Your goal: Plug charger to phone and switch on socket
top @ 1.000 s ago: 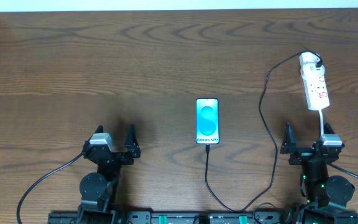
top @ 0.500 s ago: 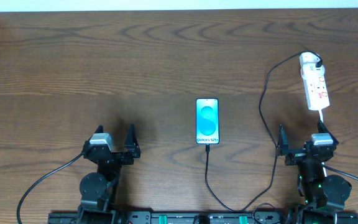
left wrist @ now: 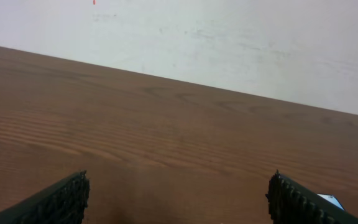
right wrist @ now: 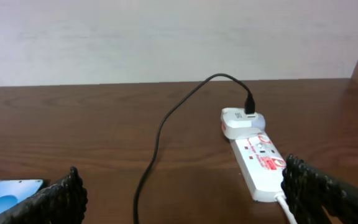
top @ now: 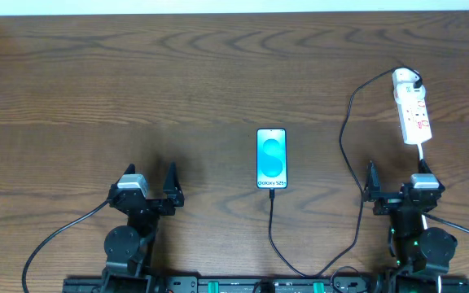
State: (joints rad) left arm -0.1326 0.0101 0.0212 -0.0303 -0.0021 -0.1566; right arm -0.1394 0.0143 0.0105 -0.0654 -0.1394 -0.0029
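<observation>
Overhead, charger (top: 344, 155) tip at bottom of phone (top: 271, 158), socket (top: 412, 110) at right, left pincer (top: 150, 176) and right pincer (top: 398, 181) spread apart.

Blue-screened phone (top: 271, 158) flat mid-table, black charger (top: 269, 220) tip at its near edge, white socket (top: 413, 114) far right

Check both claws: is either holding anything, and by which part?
Nothing is held. The left claw and right claw are both open and grip nothing.

Dark wood-grain table (top: 218, 73); plain white wall (left wrist: 229, 43) behind; even light.
</observation>
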